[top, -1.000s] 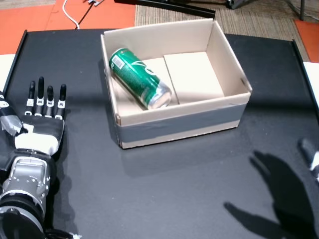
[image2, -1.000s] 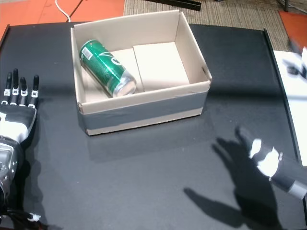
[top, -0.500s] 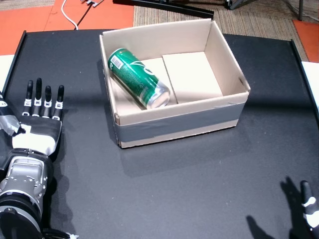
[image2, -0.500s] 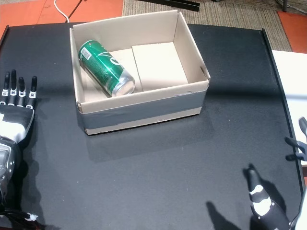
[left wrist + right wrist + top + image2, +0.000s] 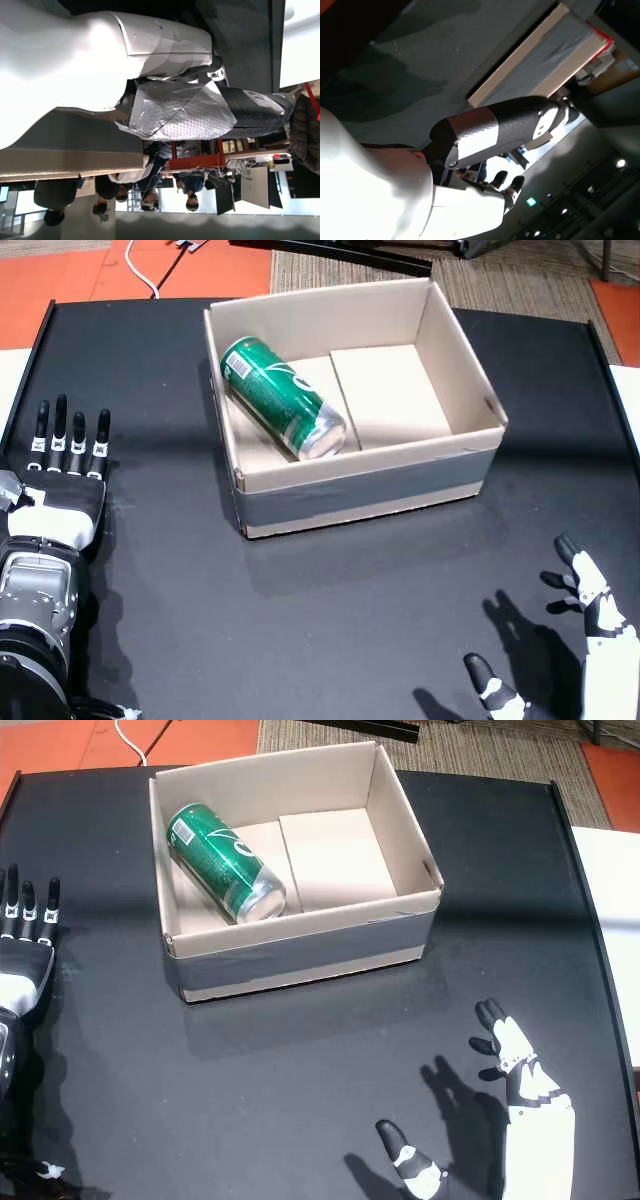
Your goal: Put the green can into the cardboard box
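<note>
The green can lies on its side in the left half of the open cardboard box, silver end toward me. My left hand hovers above the black table at the left edge, fingers straight and apart, holding nothing. My right hand hovers low at the front right, well clear of the box, fingers spread and empty. The right wrist view shows the thumb with the box wall beyond it.
A white surface borders the table on the right. Orange floor and a white cable lie beyond the far edge, beside a striped rug. People and desks appear in the room behind, in the left wrist view.
My right hand dropped toward the front right corner, then came back into view with fingers spread. My left hand slid slightly left. The can and box stayed put.
</note>
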Tool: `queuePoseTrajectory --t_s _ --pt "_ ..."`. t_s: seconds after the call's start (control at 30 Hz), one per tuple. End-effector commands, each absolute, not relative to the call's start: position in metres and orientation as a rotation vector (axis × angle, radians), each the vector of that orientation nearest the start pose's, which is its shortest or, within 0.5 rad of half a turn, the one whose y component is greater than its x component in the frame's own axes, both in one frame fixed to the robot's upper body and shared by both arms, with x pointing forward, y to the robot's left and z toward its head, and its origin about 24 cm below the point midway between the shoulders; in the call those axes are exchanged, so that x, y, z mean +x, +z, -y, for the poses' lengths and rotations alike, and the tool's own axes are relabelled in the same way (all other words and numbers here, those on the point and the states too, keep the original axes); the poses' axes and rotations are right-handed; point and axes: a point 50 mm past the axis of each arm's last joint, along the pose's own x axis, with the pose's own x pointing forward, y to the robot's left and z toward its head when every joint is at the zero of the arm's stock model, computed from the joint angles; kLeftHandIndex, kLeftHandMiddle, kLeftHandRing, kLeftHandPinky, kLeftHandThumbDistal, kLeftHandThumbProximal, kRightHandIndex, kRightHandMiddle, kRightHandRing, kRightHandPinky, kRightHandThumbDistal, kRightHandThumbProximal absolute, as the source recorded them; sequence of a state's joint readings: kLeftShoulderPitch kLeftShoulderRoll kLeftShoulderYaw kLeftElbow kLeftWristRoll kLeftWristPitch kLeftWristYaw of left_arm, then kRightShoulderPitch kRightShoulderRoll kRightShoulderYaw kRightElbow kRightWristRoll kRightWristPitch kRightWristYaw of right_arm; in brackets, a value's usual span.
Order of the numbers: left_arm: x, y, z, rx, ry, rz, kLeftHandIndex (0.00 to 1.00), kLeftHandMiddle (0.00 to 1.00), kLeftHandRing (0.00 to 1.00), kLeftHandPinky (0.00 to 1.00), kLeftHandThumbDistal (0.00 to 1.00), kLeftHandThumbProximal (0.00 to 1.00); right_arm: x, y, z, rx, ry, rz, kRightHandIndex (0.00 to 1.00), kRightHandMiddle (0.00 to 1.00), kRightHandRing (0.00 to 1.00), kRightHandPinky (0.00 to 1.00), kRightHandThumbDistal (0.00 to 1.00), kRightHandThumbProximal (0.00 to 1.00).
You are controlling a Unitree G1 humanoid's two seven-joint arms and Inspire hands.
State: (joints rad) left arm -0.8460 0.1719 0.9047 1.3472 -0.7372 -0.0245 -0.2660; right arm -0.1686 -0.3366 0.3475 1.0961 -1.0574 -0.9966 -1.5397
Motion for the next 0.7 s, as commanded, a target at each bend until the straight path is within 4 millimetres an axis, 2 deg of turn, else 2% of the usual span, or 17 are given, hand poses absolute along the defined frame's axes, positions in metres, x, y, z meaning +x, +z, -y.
queuePoseTrajectory --t_s 0.0,0.13,0.2,0.27,0.5,0.6,0.67 --pt "0.3524 0.0091 -0.2187 -1.279 0.364 -0.135 0.54 0.31 0.46 0.80 0.72 0.99 0.1815 -0.0426 0.1918 -0.636 -0.277 0.589 0.44 0.67 0.80 0.93 0.86 0.73" --pt "0.3525 0.0096 -0.2185 -1.282 0.352 -0.126 0.59 0.34 0.49 0.81 0.69 1.00 0.1820 -0.0437 0.1913 -0.623 -0.271 0.572 0.44 0.67 0.81 0.93 0.89 0.77" --pt "0.3527 0.0098 -0.2186 -1.284 0.355 -0.126 0.59 0.32 0.46 0.78 0.70 1.00 0.1820 -0.0442 0.1909 -0.621 -0.265 0.568 0.44 0.68 0.80 0.93 0.90 0.76" --pt "0.3527 0.0099 -0.2189 -1.292 0.353 -0.125 0.58 0.33 0.48 0.79 0.70 0.99 0.1823 -0.0438 0.1899 -0.611 -0.261 0.570 0.44 0.68 0.80 0.91 0.90 0.75" --pt "0.3519 0.0091 -0.2200 -1.293 0.358 -0.124 0.58 0.30 0.44 0.78 0.67 0.93 0.1822 -0.0436 0.1889 -0.606 -0.260 0.570 0.44 0.68 0.80 0.90 0.90 0.75" --pt "0.3519 0.0091 -0.2199 -1.285 0.360 -0.126 0.58 0.28 0.44 0.77 0.66 0.95 0.1818 -0.0439 0.1888 -0.608 -0.253 0.570 0.44 0.68 0.80 0.90 0.91 0.74" --pt "0.3520 0.0092 -0.2195 -1.281 0.357 -0.125 0.59 0.32 0.46 0.79 0.65 0.97 0.1810 -0.0443 0.1889 -0.602 -0.254 0.565 0.45 0.68 0.80 0.90 0.89 0.73"
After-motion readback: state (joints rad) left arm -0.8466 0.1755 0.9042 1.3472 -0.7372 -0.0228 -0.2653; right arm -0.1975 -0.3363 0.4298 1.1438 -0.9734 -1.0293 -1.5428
